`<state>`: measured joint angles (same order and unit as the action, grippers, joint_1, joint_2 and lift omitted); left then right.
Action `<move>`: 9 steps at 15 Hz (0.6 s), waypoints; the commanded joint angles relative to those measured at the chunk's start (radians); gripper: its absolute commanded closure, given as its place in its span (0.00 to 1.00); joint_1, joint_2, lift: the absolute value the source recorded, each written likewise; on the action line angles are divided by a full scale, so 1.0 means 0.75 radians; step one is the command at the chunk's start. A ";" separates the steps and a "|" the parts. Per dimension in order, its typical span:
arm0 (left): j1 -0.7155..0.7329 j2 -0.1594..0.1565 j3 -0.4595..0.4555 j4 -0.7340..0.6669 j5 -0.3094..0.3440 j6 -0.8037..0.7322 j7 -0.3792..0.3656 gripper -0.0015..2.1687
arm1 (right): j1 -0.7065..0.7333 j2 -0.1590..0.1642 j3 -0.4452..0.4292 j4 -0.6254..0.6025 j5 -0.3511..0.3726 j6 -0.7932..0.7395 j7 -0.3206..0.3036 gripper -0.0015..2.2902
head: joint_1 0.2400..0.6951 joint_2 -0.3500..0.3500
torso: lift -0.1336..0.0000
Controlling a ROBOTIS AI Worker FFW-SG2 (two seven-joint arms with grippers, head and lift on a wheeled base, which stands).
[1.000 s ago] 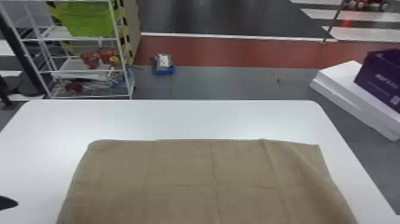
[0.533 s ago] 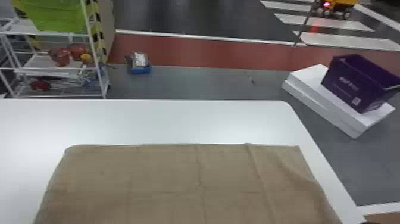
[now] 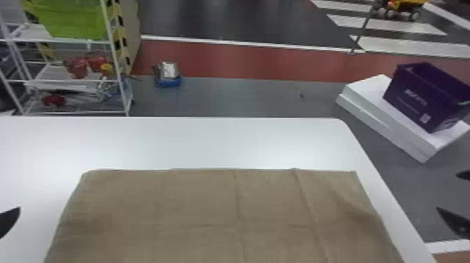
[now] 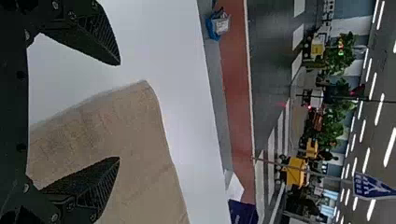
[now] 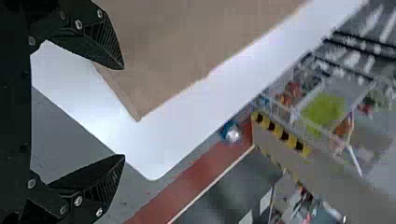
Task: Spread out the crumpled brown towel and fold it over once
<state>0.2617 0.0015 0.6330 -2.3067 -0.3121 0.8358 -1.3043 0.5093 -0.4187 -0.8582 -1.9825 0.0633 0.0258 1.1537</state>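
Even though it's still got a few creases, the brown towel (image 3: 209,206) is lying pretty flat on the white table (image 3: 209,140). Just one towel, two pincers: left pincer (image 3: 7,222) and right pincer (image 3: 447,191), both wide open with nothing in them. Three containers off the table: purple bin (image 3: 409,105) and green bin (image 3: 75,21), can't tell what's inside, plus a blue tray (image 3: 169,83) holding something greyish-white.

Left pincer (image 3: 9,221) agape near brown towel (image 4: 126,126)
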 commanded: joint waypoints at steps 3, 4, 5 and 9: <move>-0.122 -0.005 -0.191 0.094 0.009 0.161 0.136 0.10 | -0.217 0.076 0.185 0.078 -0.025 0.419 -0.325 0.01 | 1.00 0.14 | 0.08; -0.138 -0.005 -0.241 0.124 0.009 0.177 0.177 0.10 | -0.245 0.088 0.218 0.099 -0.023 0.456 -0.385 0.01 | 1.00 0.13 | 0.08; -0.171 -0.005 -0.275 0.171 0.001 0.173 0.201 0.10 | -0.284 0.102 0.242 0.132 -0.019 0.456 -0.407 0.02 | 1.00 0.11 | 0.08; -0.412 -0.005 -0.355 0.519 -0.095 -0.007 0.181 0.16 | -0.335 0.161 0.289 0.175 0.001 0.456 -0.483 0.03 | 1.00 0.10 | 0.08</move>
<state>0.0286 0.0015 0.3917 -2.0231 -0.3404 0.8623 -1.1599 0.2627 -0.3104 -0.6485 -1.8556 0.0553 0.3681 0.7960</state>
